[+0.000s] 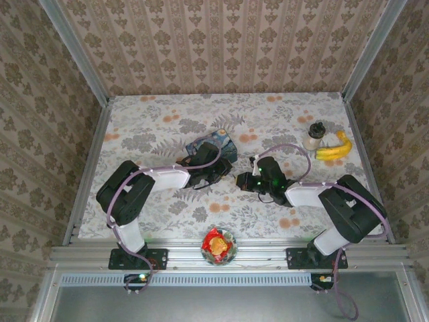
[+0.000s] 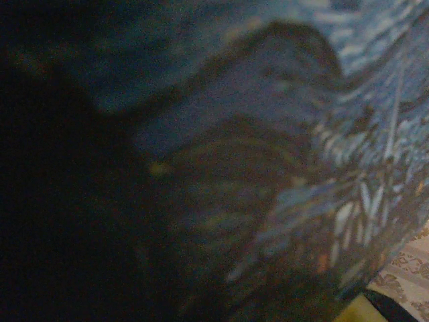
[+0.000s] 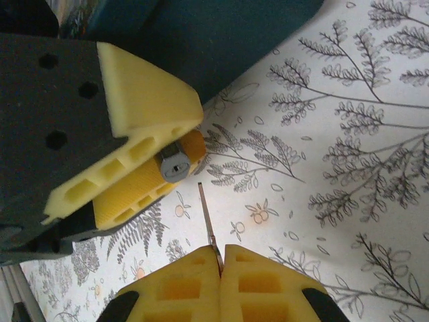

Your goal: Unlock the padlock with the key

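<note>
The padlock (image 3: 175,163) is a small grey cylinder end with a slot keyhole. It is pinched between the yellow fingers of my left gripper (image 3: 188,137) and faces the right wrist camera. My right gripper (image 3: 221,249) is shut on the key (image 3: 208,218). Its thin blade points up toward the lock, and the tip stops a short gap below and right of the keyhole, outside it. In the top view the left gripper (image 1: 213,171) and right gripper (image 1: 242,180) face each other at mid-table. The left wrist view is dark and blurred, so its fingers cannot be made out.
The blue starry-night tin (image 1: 218,142) lies just behind the left gripper, and its painted side (image 2: 322,134) is very close to the left wrist camera. A banana (image 1: 335,149) and a small jar (image 1: 314,136) sit at the far right. A bowl (image 1: 219,245) rests on the front rail.
</note>
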